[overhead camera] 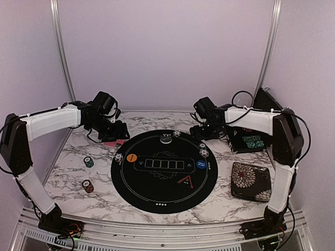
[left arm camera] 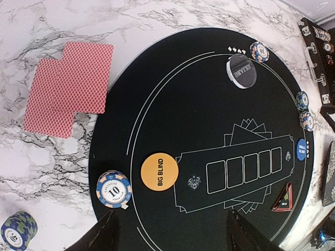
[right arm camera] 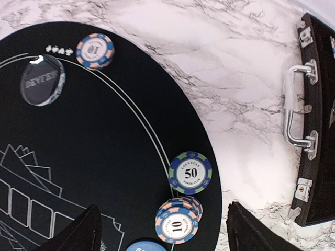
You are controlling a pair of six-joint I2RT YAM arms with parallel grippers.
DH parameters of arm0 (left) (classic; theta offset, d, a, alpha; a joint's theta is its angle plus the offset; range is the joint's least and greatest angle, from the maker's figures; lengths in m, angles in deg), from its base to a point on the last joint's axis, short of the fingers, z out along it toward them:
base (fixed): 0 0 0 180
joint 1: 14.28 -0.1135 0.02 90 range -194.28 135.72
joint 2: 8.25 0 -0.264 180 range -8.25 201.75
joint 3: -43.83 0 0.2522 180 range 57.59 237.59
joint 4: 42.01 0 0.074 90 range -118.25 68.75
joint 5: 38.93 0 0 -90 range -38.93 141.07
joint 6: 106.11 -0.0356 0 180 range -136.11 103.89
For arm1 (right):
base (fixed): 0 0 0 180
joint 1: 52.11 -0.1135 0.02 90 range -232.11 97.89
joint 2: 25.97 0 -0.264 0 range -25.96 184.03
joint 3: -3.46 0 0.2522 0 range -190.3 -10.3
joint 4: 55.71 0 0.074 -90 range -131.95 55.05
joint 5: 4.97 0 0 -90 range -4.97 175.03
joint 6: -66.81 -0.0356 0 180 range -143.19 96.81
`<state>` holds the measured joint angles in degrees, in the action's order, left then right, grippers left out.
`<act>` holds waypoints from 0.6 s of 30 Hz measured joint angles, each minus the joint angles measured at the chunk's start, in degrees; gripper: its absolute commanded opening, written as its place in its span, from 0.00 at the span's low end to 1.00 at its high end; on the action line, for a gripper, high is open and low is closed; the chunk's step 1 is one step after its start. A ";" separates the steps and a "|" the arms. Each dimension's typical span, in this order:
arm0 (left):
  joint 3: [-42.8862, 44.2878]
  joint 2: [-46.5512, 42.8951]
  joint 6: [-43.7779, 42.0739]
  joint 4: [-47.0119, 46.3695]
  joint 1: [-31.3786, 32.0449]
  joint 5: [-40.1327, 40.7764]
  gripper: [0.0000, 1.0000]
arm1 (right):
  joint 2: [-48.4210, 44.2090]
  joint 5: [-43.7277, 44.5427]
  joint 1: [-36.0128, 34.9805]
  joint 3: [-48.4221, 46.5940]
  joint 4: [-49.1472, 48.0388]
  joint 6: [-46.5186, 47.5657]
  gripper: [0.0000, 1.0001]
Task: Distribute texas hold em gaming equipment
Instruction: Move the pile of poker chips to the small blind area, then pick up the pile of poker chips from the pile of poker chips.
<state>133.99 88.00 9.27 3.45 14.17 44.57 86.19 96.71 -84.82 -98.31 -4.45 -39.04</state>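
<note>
I see two pink-backed cards (left arm camera: 68, 89) overlapping on the marble table (left arm camera: 157, 15), upper left in the left wrist view, just off the round mat (left arm camera: 199, 104). Chip stacks (right arm camera: 177, 222) and the orange button (left arm camera: 159, 171) sit on the mat. The left gripper (left arm camera: 172, 222) and right gripper (right arm camera: 163, 209) both hang released, holding nothing. At the right edge, a black case (right arm camera: 314, 120) shows its handle; I cannot make out its contents.
</note>
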 measured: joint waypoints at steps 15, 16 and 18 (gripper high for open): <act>-12.04 -11.28 4.76 1.92 0.00 6.29 0.71 | -8.09 -4.24 -6.34 1.57 -5.90 2.38 0.80; -13.03 -12.50 5.33 2.29 0.00 6.97 0.71 | -8.24 -4.57 -6.60 1.73 -6.16 2.45 0.80; -14.47 -14.38 6.21 3.32 0.00 7.93 0.71 | -8.44 -5.20 -6.97 2.19 -7.04 2.62 0.80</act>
<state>119.53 73.62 15.48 6.77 14.17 52.50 77.76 91.51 -91.79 -96.12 -11.49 -36.42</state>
